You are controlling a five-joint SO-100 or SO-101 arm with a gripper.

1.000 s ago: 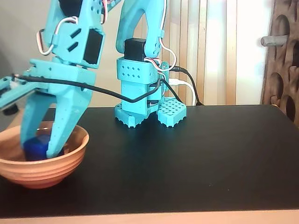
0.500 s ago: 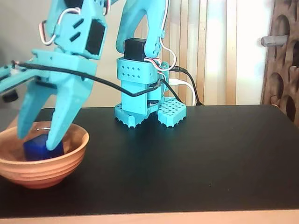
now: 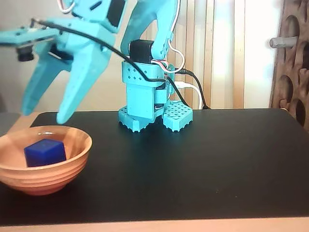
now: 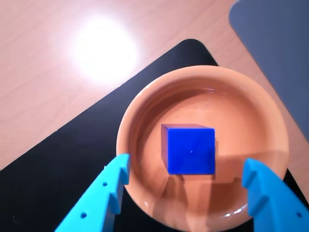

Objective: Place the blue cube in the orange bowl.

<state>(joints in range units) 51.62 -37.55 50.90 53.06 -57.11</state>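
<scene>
The blue cube [image 3: 45,152] sits inside the orange bowl [image 3: 58,174], on its floor, free of the fingers. In the wrist view the cube [image 4: 189,149] lies near the middle of the bowl [image 4: 145,101], one flat face up, slightly toward the near side.

Gripper [image 3: 43,111]: jaws spread wide, holding nothing. Both turquoise fingertips hang in the air above the bowl's far rim, well clear of the cube. In the wrist view the gripper [image 4: 186,176] shows as two fingers entering from the bottom edge, one at the bowl's left rim, one at the right, cube between and beyond them with gaps on both sides.

Change against the earlier frames: a second ago the fingers reached down into the bowl and flanked the cube closely. Half a second ago they were partly raised, tips at cube level. Now the whole wrist is higher and the tips are out of the bowl. Cube and bowl have not shifted.

Bowl stands at the near left of the black mat [image 3: 203,164]; the arm base [image 3: 149,104] stands at the far side, centre-left.
</scene>
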